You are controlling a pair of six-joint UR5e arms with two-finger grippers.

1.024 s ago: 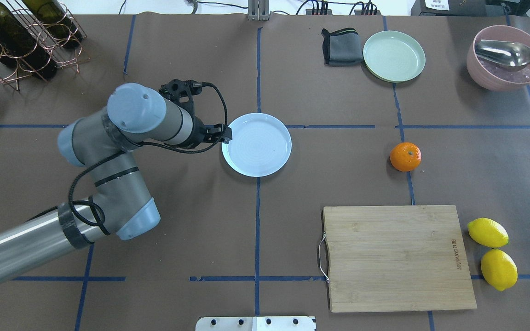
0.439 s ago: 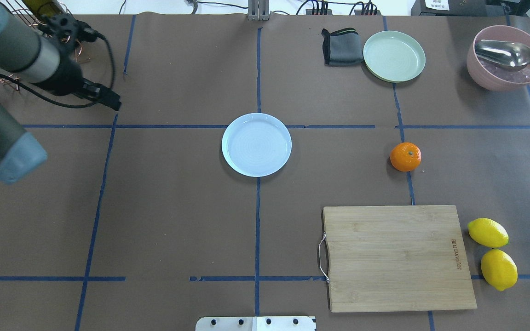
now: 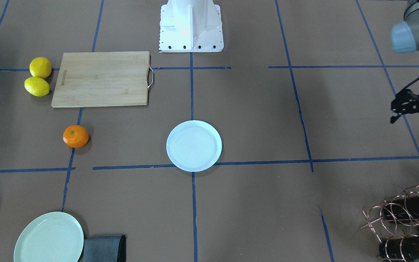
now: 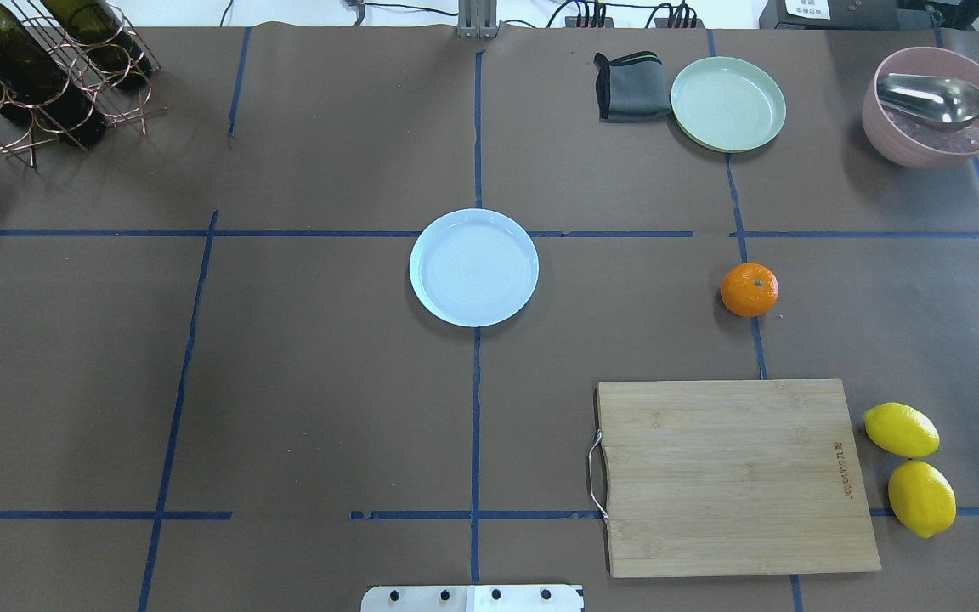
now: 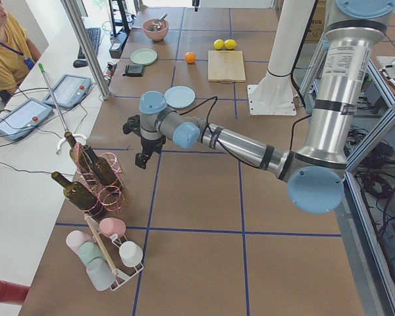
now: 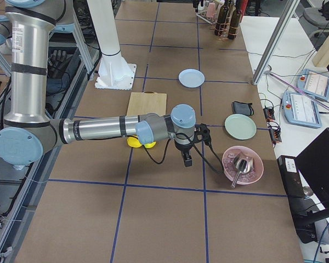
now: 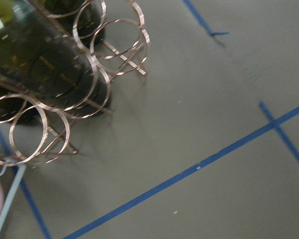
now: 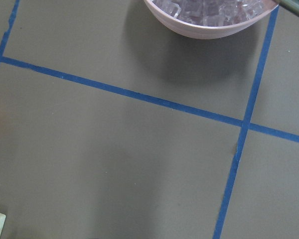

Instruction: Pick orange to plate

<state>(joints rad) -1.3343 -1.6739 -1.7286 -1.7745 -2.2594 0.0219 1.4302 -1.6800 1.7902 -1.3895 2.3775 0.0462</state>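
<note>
The orange rests on the brown table, right of centre, by a blue tape line; it also shows in the front view. The white plate lies empty at the table's middle. My left gripper hangs far left of the plate, near the wine rack, with its fingers apart and nothing between them. Only the side view shows my right gripper, which is beside the pink bowl; it is open. Neither gripper touches the orange.
A wooden cutting board lies in front of the orange, with two lemons to its right. A pale green plate, a grey cloth and a pink bowl with a spoon sit at the back. A copper wine rack stands back left.
My left arm has swung from the plate's left rim to the far left, out of the overhead view. The orange and the plate have not moved.
</note>
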